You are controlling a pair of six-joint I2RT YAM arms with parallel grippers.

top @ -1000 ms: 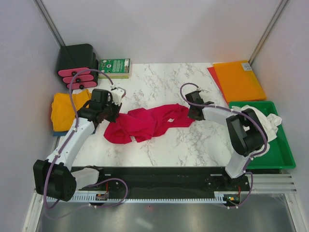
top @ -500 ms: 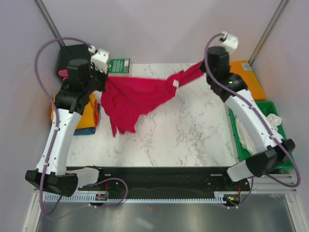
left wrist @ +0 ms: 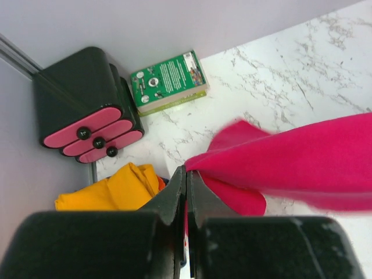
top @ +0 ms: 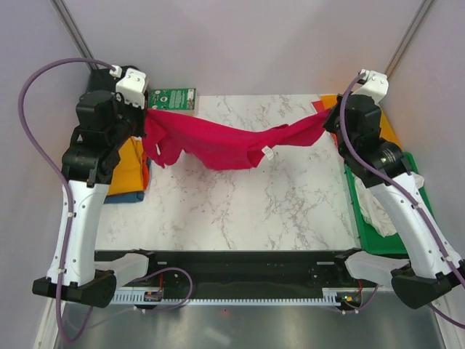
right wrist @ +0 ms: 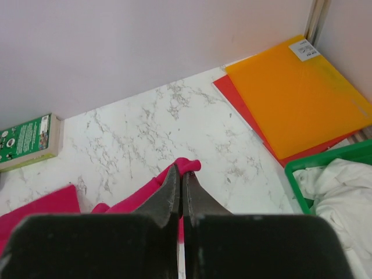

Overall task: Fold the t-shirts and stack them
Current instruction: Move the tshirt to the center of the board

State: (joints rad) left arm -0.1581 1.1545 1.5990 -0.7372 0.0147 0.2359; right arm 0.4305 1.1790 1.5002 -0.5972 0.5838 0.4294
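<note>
The crimson t-shirt (top: 225,142) hangs stretched and unfolded across the upper middle of the top view, its ends clenched by the left gripper (left wrist: 186,174) and right gripper (right wrist: 180,174). A yellow t-shirt (top: 128,166) appears folded at left. A white t-shirt (top: 375,213) lies crumpled in the green tray (top: 396,245) at right.

Partly hidden: yellow shirt (top: 127,174) behind left arm (top: 80,211), white shirt (top: 372,214) behind right arm (top: 403,203). Blurred, cut by left wrist view's right edge: red shirt (left wrist: 302,157). Print illegible: green box (top: 173,99).
</note>
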